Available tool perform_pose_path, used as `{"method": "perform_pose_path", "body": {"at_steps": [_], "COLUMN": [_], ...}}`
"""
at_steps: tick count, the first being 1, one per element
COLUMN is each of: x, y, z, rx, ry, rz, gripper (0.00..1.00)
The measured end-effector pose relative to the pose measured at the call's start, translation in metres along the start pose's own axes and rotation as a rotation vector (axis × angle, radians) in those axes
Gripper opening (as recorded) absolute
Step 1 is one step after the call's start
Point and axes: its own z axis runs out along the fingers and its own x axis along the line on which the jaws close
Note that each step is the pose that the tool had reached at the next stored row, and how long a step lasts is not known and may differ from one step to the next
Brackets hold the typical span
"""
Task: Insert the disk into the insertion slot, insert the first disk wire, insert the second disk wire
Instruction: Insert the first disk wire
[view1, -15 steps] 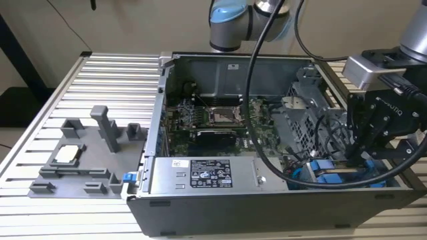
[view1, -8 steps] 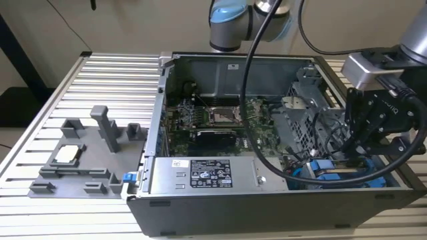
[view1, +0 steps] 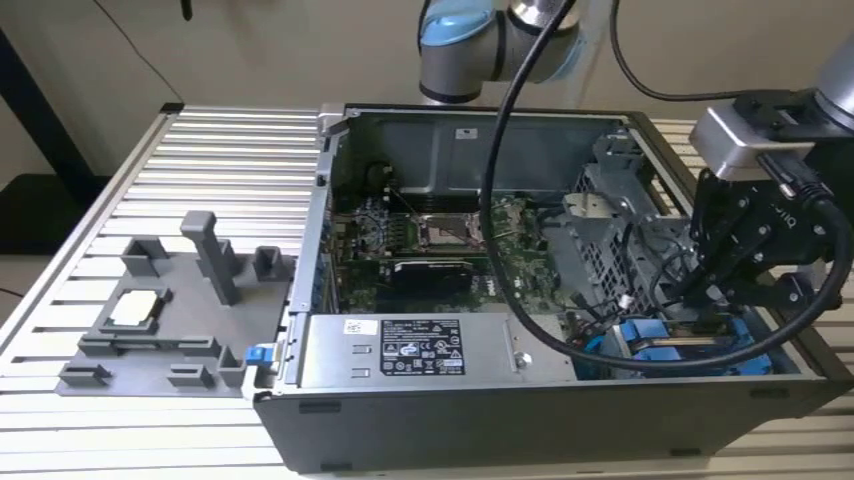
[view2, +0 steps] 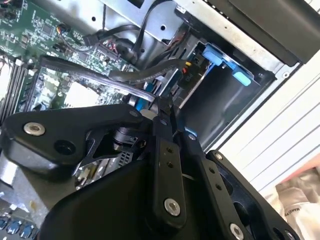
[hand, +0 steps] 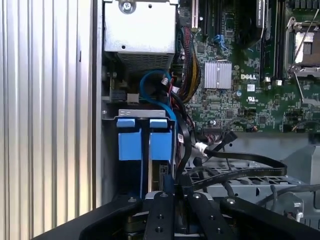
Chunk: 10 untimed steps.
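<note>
Fingers (view2: 162, 107) drawn narrow, tips together at a black flat cable (view2: 145, 72) by the blue carrier; whether they actually pinch the cable I cannot tell. Gripper (view1: 727, 285) hangs low inside the open computer case (view1: 400, 420), at its corner beside the power-supply box (view1: 414, 350), with the arm (view1: 467, 40) rising behind the case's far wall. The disk (hand: 142, 145) sits in the insertion slot (hand: 107, 130), next to that same corner: the first wrist view shows two blue carrier tabs side by side, and the motherboard (hand: 240, 85) beyond. All three views take in the ribbed bench (view1: 160, 180), the exterior view alone one grey fixture (view1: 160, 320) beside the case.
</note>
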Motion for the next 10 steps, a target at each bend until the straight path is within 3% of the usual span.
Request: {"method": "perform_pose_path", "body": {"at_steps": [2, 4, 10], "x": [0.0009, 0.0019, 0.0051], "y": [-0.0038, -0.0067, -0.0072], "z": [-0.0002, -0.0003, 0.0014], "rx": [-0.0213, -0.0366, -0.0377], "ry": [-0.0002, -0.0003, -0.0022], "rz": [0.001, 0.002, 0.025], "gripper": [0.16, 0.16, 0.16]}}
